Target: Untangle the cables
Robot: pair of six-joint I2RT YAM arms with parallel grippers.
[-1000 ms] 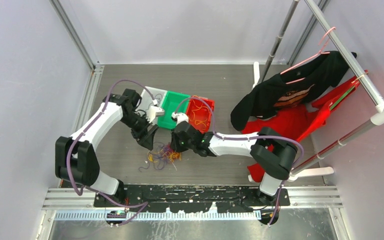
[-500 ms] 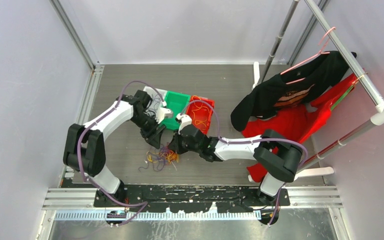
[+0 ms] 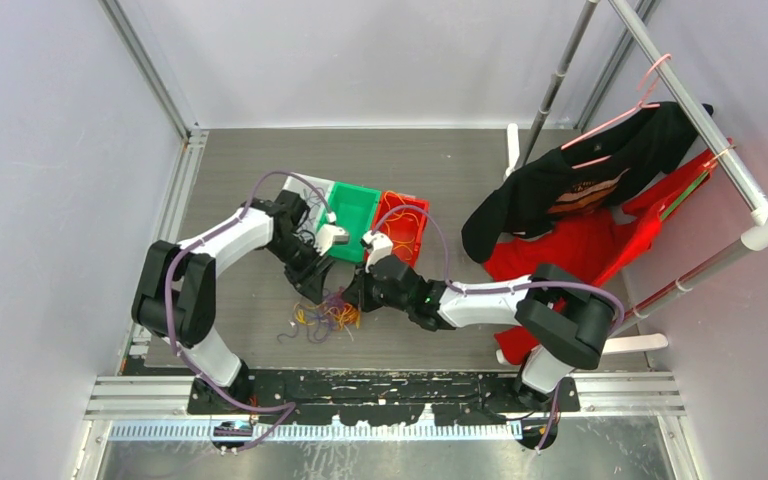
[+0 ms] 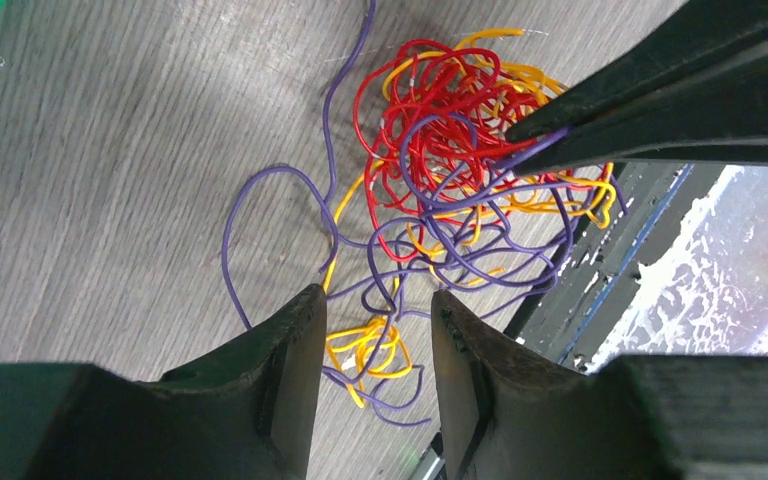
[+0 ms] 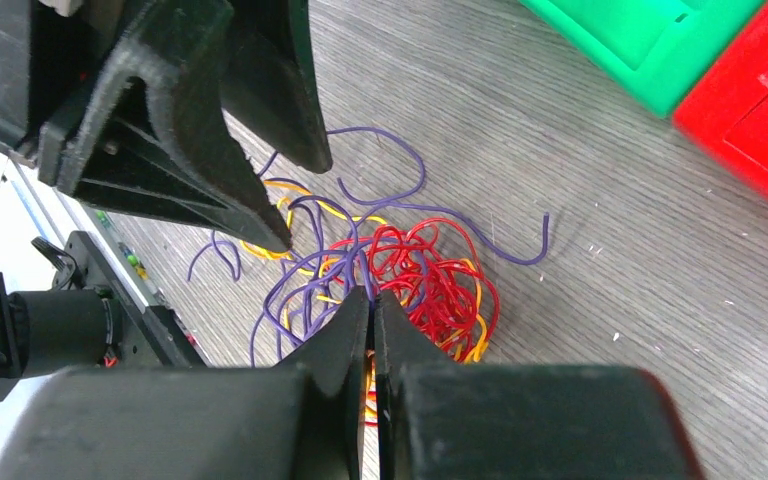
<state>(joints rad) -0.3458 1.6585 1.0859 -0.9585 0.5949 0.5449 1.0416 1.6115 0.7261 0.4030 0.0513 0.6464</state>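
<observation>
The only print in sight is an orange design on the black shirt (image 3: 560,190) hanging at the right of the top view, too small to read. That view alone shows the shirt and the red garment (image 3: 585,250) below it. It also shows the green bin (image 3: 352,208) and red bin (image 3: 405,225) side by side above centre. The cables (image 3: 325,315) lie on the grey table (image 3: 410,165) just below the bins, between the two arms, as a small blur of colour. The heap is longer than it is wide, running from lower left to upper right, with thin loose ends trailing lower left. The wrist views separate the strands. In the left wrist view the cables (image 4: 450,170) have a red knot at upper centre with yellow over it, and purple loops spill toward the lower left. The left gripper (image 4: 375,305) hangs over them with its jaws partly spread, and yellow and purple loops show in the gap, none visibly gripped. The right gripper (image 4: 525,138) enters from the upper right, pressed together on a purple strand. The right wrist view shows that gripper (image 5: 371,298) pinched tight at the near edge of the cables (image 5: 410,275), with one purple tail hooking off to the right and corners of both bins at upper right.
</observation>
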